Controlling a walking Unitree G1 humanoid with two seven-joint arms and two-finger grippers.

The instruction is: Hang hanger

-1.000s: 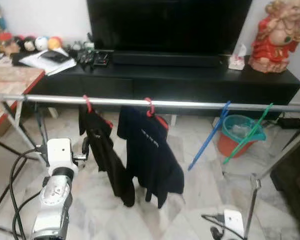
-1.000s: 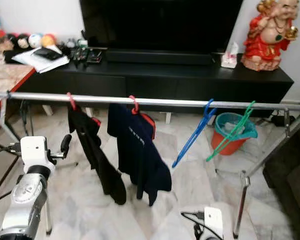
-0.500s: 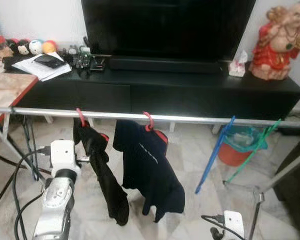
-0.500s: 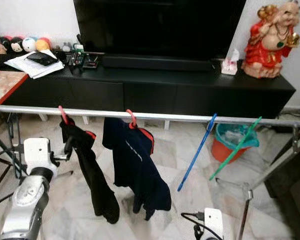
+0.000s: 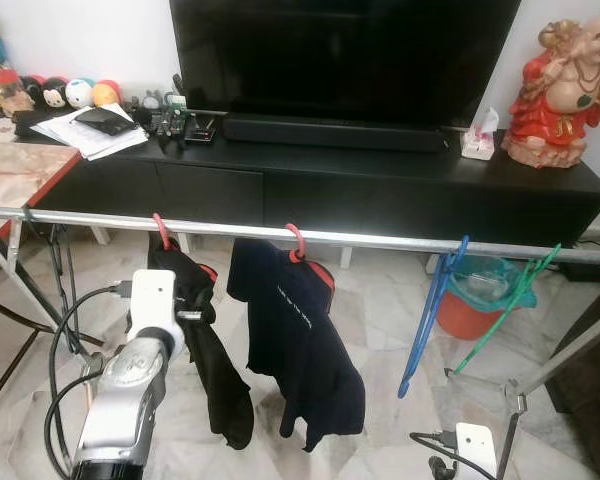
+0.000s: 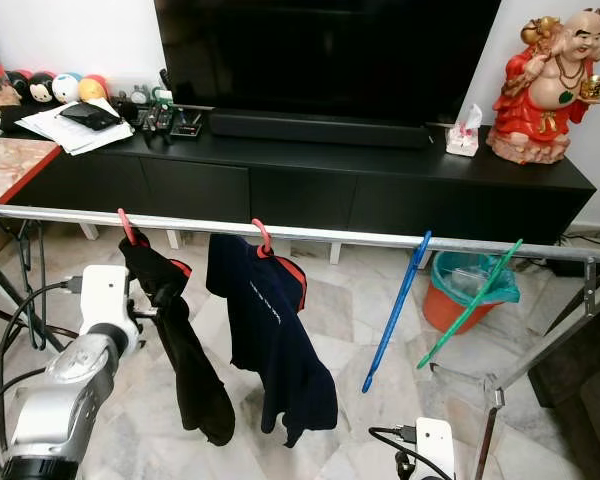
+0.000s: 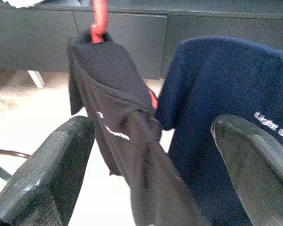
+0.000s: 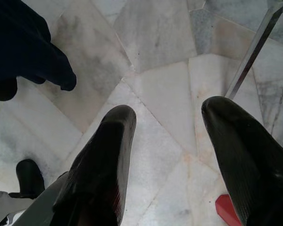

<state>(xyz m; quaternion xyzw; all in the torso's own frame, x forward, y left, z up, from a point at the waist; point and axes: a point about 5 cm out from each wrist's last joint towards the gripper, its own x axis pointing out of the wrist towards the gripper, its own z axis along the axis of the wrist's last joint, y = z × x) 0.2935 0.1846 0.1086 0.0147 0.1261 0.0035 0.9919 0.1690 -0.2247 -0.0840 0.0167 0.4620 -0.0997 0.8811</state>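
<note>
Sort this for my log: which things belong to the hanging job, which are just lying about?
Job: steel rail; black garment on red hanger; left gripper, fingers open around it.
Lying about: navy shirt, blue hanger, green hanger, statue, orange bucket.

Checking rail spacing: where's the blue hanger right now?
Left eye view: the blue hanger hangs on the rail, right of centre, between the navy shirt and the green hanger.

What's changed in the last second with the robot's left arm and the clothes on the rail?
The left gripper has come up close to the black garment on its red hanger, fingers open, gripping nothing. The camera shifted too. The navy shirt, blue hanger and green hanger stay hung on the rail.
</note>
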